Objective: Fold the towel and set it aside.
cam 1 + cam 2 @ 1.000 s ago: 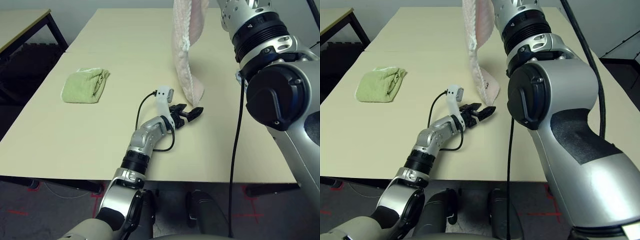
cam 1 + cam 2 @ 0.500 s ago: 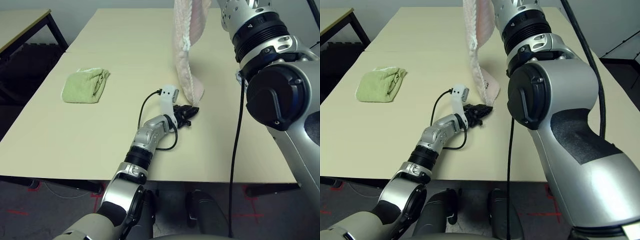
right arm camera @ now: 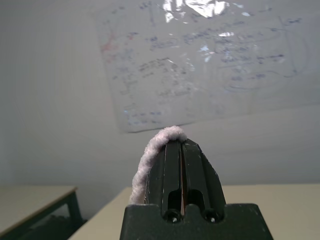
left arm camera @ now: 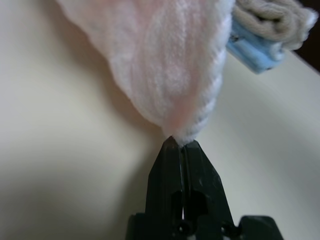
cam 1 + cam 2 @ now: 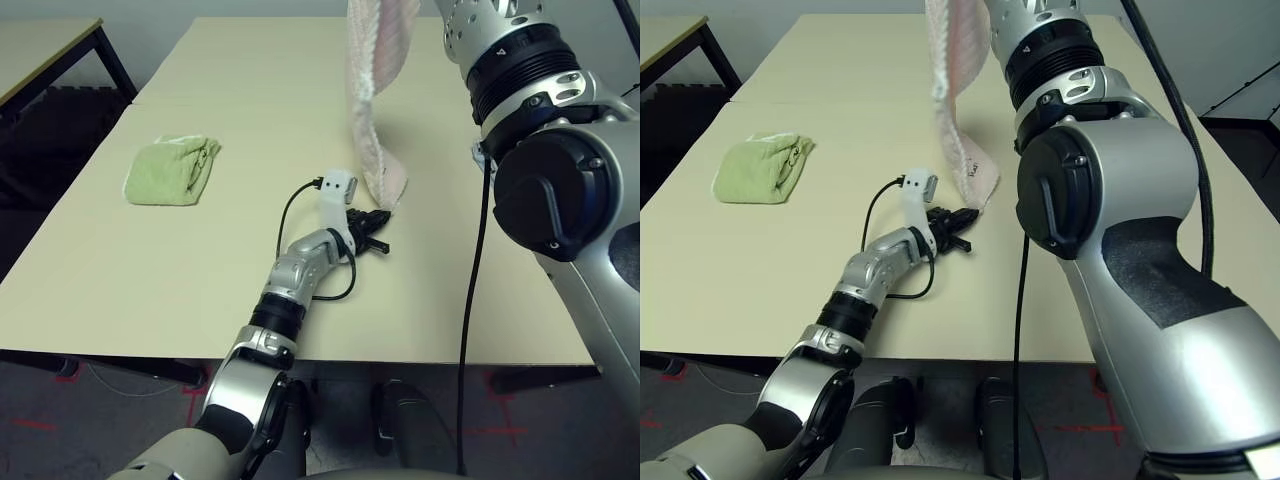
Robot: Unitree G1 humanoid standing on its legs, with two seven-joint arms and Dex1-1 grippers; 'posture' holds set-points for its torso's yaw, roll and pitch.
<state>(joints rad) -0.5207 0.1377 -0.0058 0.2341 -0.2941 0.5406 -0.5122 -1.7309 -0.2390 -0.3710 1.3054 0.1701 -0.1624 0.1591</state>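
Both jaws are clamped on the towel (image 5: pixel 372 110) — right gripper (image 3: pixel 181 143) high, left gripper (image 4: pixel 181 145) at the bottom corner; lift that corner evenly, keeping edges aligned.

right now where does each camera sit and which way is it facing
Left eye: on the head, looking down at the table, pink towel, green towel; both silver arms show.
Right eye: beside it, same scene.
Left wrist: on the left arm, along the left tool, shut on the towel's lower corner.
Right wrist: on the raised right arm, along the right tool, shut on the towel; faces the wall.
Shared: the pink towel.
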